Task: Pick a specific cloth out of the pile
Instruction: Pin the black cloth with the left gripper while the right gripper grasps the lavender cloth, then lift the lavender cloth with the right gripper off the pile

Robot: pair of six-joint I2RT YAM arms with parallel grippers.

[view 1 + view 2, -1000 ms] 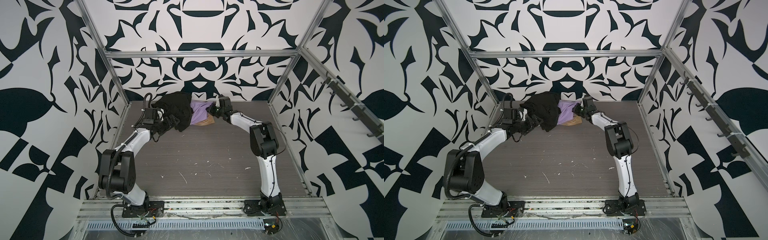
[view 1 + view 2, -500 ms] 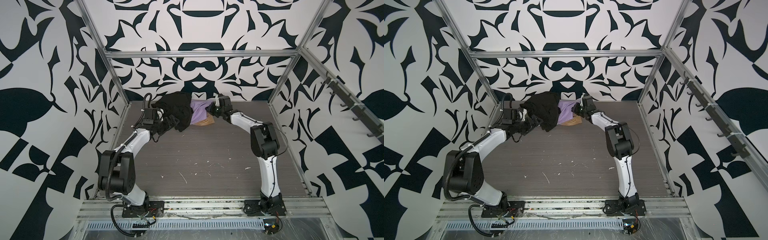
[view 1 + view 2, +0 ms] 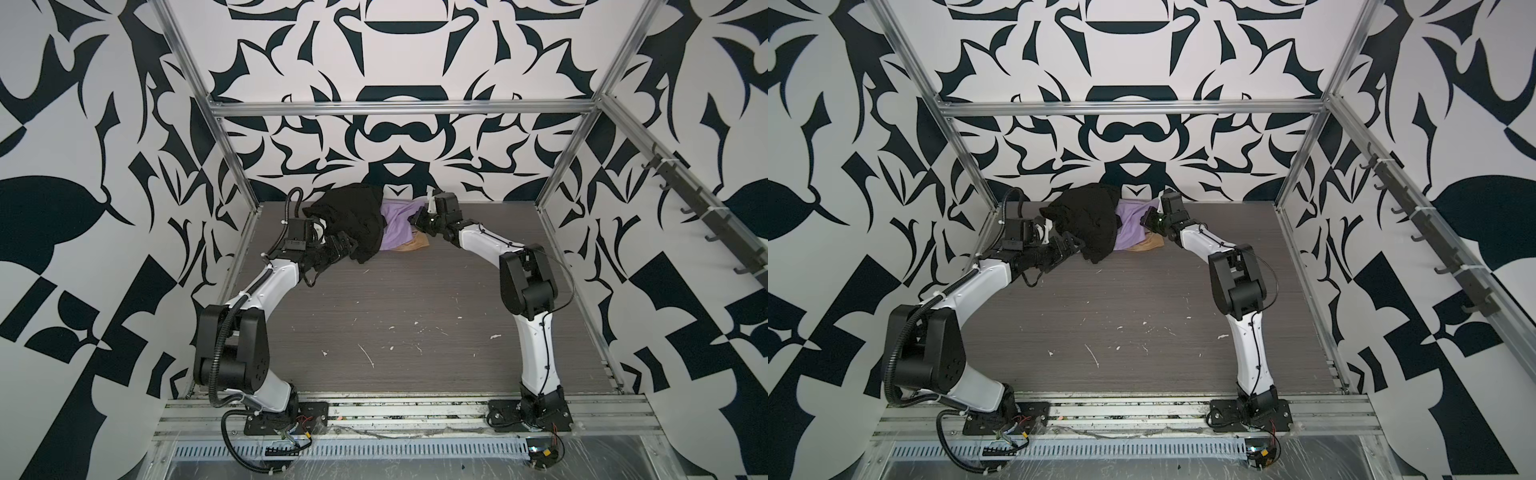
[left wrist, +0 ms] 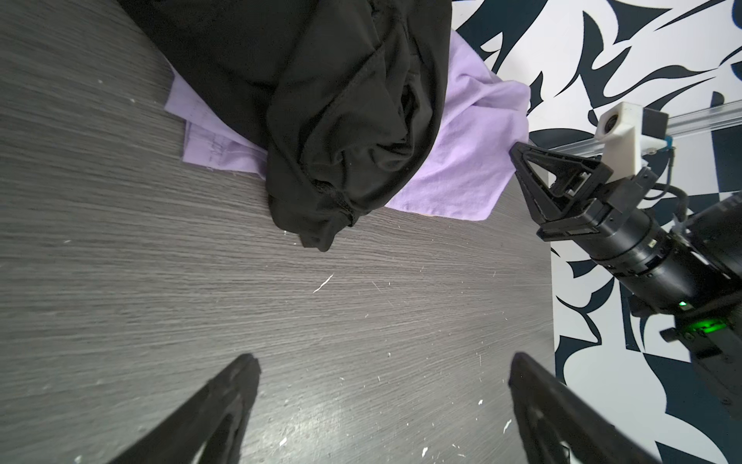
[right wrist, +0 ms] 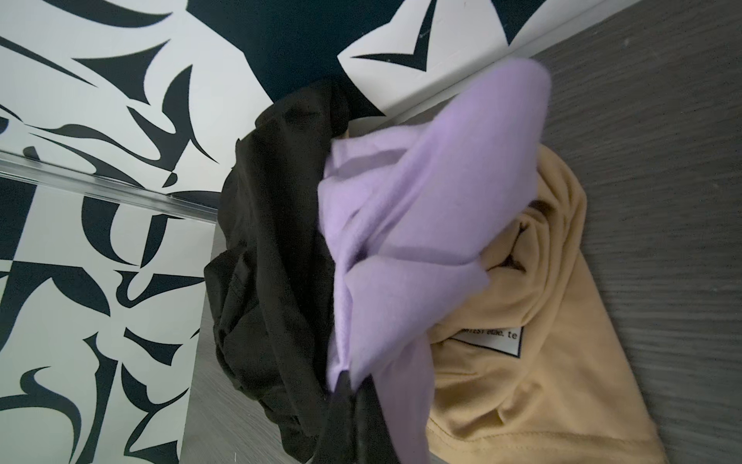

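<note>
Both sides of the pile [image 3: 361, 216] are attended: right tool [image 5: 355, 391] clamps the cloth [image 5: 421, 225] at the pile's right end, probably to drag it free; left tool [image 4: 383, 361] hovers spread apart, empty.

Panels [image 3: 399, 62] printed with bold black-and-white shapes are closing in the cell at the back and on both sides. Aluminium frame bars [image 3: 399, 109] are running along their joins. A dark grey wood-grain tabletop [image 3: 395, 291] is lying under soft, even light, with white flecks [image 3: 366, 356] scattering toward its front edge. A rack of dark hooks [image 3: 715, 216] is hanging along the right wall. A slotted grille [image 3: 353, 451] is running below the front edge.
</note>
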